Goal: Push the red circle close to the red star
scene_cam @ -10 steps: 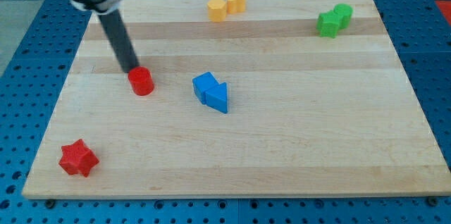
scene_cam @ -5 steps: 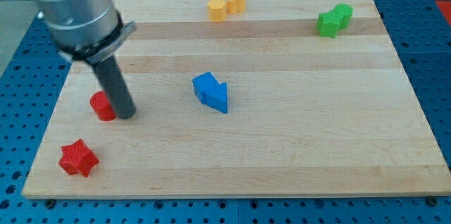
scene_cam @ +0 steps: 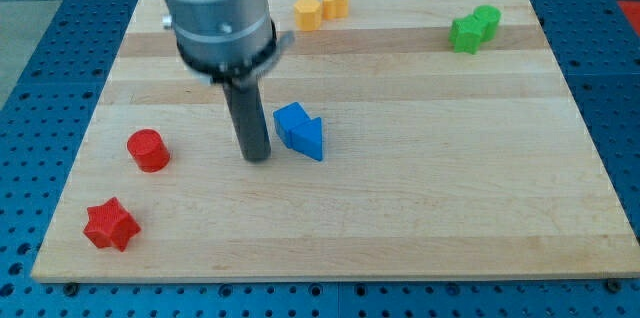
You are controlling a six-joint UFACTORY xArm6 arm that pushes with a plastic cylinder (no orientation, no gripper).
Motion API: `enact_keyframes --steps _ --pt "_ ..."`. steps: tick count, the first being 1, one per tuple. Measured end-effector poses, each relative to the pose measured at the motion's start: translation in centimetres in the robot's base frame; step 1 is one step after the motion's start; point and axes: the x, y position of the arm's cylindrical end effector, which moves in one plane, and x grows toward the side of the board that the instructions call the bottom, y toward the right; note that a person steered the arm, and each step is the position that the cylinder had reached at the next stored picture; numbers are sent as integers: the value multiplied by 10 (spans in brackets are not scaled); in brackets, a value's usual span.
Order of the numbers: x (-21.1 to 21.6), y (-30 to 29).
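Tip: my tip (scene_cam: 256, 156) rests on the wooden board (scene_cam: 420, 208), just left of the blue blocks (scene_cam: 300, 130) and well right of the red circle (scene_cam: 148, 150), touching neither red piece.
Grasp: the rod has no fingers; it holds nothing.
Red circle: stands near the board's left edge, above and slightly right of the red star (scene_cam: 109, 224), near it but apart.
Top edge: two yellow blocks (scene_cam: 322, 8) touch each other.
Top right: green blocks (scene_cam: 474, 29) sit together.
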Motion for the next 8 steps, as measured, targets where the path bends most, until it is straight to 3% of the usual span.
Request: enact_keyframes --steps 1,2,3,5,8 --pt "-70 -14" --pt "-106 -55" --pt "-62 -127" --pt "-40 -132" --pt "54 -132"
